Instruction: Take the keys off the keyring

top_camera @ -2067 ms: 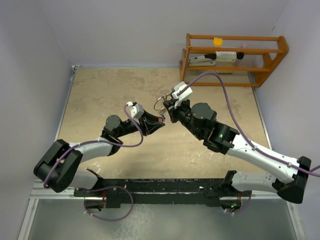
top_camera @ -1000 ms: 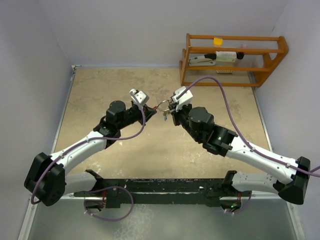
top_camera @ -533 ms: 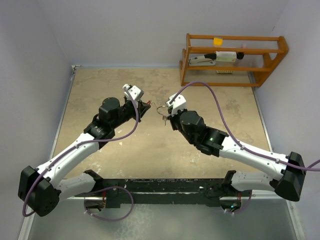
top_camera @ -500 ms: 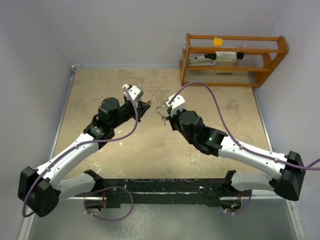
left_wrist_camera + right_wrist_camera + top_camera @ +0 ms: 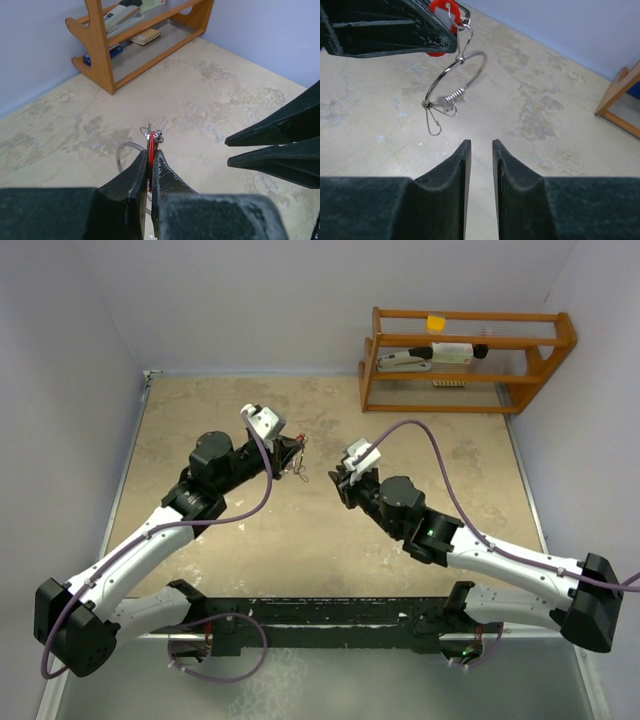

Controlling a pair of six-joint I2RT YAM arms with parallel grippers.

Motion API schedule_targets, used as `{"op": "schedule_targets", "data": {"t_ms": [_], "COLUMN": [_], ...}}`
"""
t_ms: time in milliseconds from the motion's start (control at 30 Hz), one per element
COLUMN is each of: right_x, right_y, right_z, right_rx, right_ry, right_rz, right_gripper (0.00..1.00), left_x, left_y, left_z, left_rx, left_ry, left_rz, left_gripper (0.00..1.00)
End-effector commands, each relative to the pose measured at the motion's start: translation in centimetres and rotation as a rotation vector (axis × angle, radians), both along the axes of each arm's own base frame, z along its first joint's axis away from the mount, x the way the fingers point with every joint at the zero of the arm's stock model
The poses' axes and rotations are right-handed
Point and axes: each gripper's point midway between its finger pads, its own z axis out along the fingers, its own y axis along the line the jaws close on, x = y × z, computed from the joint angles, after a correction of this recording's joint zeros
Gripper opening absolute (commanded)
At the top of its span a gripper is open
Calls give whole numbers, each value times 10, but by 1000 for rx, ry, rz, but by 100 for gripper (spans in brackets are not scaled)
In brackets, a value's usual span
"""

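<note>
Left gripper (image 5: pixel 150 157) clenched on red-headed key (image 5: pixel 440 9); keyring (image 5: pixel 451 95) dangles beneath. Right gripper (image 5: pixel 479 147) slightly parted, empty. Judged next: right grasps ring, key worked off.

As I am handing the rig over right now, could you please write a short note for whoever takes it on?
The left gripper: fingers shut on the red-headed key, held above the table.
The right gripper: fingers narrowly apart, empty, facing the keyring.
The keyring hangs from the red-headed key by a small wire clip.
Done: no freed key in view.
To do: take the red-headed key off the keyring.
</note>
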Motion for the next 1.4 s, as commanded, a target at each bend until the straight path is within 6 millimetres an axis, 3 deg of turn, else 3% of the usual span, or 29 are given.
{"op": "schedule_targets", "data": {"t_ms": [0, 300, 600, 833, 967, 1367], "right_x": [-10, -6, 4, 6, 6, 8], "right_y": [7, 6, 9, 11, 9, 5], "right_z": [50, 66, 83, 84, 82, 84], "right_rx": [176, 270, 257, 264, 263, 255], "right_ry": [-187, -350, -433, -453, -460, -508], "right_rz": [88, 69, 27, 20, 11, -9], "right_gripper": [27, 28, 27, 27, 27, 28], "left_x": [-7, 1, 15, 18, 18, -13], "left_y": [-7, -8, 3, 5, 1, -17], "left_z": [51, 55, 41, 39, 48, 77], "left_rx": [-66, 13, 291, 598, 599, 476], "left_ry": [-123, -70, -25, -68, -62, -50], "left_rz": [-55, -33, 117, 268, 283, 183], "left_gripper": [0, 0, 0, 0, 0, 0]}}
